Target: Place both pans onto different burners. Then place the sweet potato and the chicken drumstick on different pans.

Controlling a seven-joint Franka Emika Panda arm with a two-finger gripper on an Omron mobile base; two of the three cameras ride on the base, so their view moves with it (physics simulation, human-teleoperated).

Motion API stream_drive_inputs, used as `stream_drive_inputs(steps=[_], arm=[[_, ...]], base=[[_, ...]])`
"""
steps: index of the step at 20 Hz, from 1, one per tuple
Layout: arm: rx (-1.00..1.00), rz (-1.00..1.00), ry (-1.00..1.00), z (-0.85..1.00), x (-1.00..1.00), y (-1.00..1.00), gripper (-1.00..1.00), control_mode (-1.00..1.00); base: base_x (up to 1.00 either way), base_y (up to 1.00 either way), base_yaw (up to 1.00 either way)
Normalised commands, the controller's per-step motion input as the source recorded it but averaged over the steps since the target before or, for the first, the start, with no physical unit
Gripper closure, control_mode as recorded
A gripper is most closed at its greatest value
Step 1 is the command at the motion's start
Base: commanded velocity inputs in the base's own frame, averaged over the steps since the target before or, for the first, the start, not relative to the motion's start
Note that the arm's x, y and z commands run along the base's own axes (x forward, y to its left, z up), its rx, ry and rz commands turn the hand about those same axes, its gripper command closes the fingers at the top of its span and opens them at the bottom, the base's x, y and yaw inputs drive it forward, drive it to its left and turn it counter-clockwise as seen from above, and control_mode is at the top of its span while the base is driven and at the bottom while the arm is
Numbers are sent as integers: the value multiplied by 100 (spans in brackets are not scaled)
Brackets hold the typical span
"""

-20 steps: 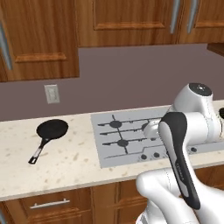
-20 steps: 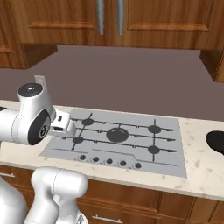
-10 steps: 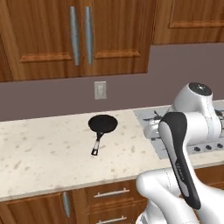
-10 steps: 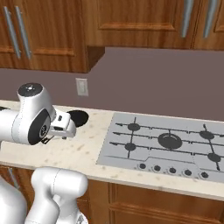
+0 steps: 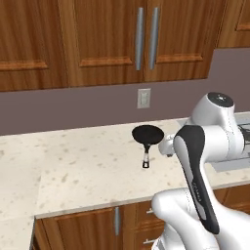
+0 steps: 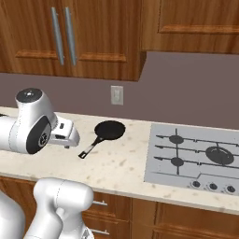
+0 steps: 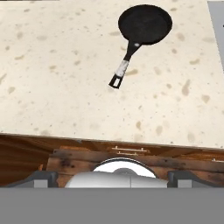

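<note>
One black pan (image 5: 148,134) lies on the speckled counter (image 5: 73,166), its long handle pointing toward the front edge. The right base view shows this pan (image 6: 110,130) left of the grey cooktop (image 6: 163,172), whose burners (image 6: 176,139) sit under thin grates. My gripper (image 6: 70,137) hovers well back from the pan's handle, short of the counter's front edge. In the hand view the gripper (image 7: 113,177) is open with nothing between its fingers, and the pan (image 7: 144,24) is far ahead of it. The sweet potato and the chicken drumstick are out of view.
A wall outlet (image 6: 116,94) sits on the backsplash behind the pan. Wooden upper cabinets (image 5: 146,39) hang above, and drawers (image 7: 127,151) run below the counter's front edge. The counter turns a corner at the far left (image 5: 19,224).
The base has driven left, so the pan and the cooktop have slid right across both base views. The pan has not moved on the counter, and the gripper stays open.
</note>
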Motion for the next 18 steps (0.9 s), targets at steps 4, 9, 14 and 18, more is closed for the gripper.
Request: stream_drive_inputs(steps=[4,9,14,18], arm=[[0,0,0,0,0,0,-100,100],[0,0,0,0,0,0,-100,100],[0,0,0,0,0,0,-100,100],[0,0,0,0,0,0,-100,100]], base=[[20,-2,0],[11,-6,2],[11,30,0],[2,25,0]])
